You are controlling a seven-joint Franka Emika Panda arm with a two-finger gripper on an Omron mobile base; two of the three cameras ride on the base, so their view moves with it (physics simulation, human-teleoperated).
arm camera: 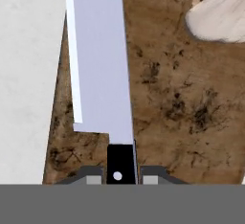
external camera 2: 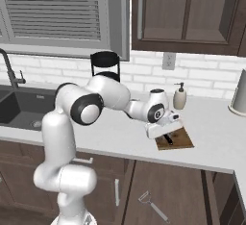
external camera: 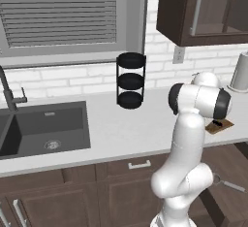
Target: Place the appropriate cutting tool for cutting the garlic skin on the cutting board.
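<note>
End effector (arm camera: 117,177) clamped on cutting tool (arm camera: 98,60); blade points away along cutting board (arm camera: 177,98).

Matt metal blade (arm camera: 98,55), mottled wood board (arm camera: 182,103)

A white brick wall (external camera 2: 202,75) backs a pale counter (external camera: 126,129) over dark brown lower cabinets (external camera: 72,192). A slatted window blind (external camera: 58,10) hangs above a dark sink (external camera: 46,129) set at the counter's left end, with a faucet (external camera: 8,92) behind it. Dark upper cabinets (external camera 2: 187,12) hang to the right, an outlet (external camera 2: 168,61) beneath them. A black three-tier rack (external camera: 131,80) stands against the counter's back edge.
</note>
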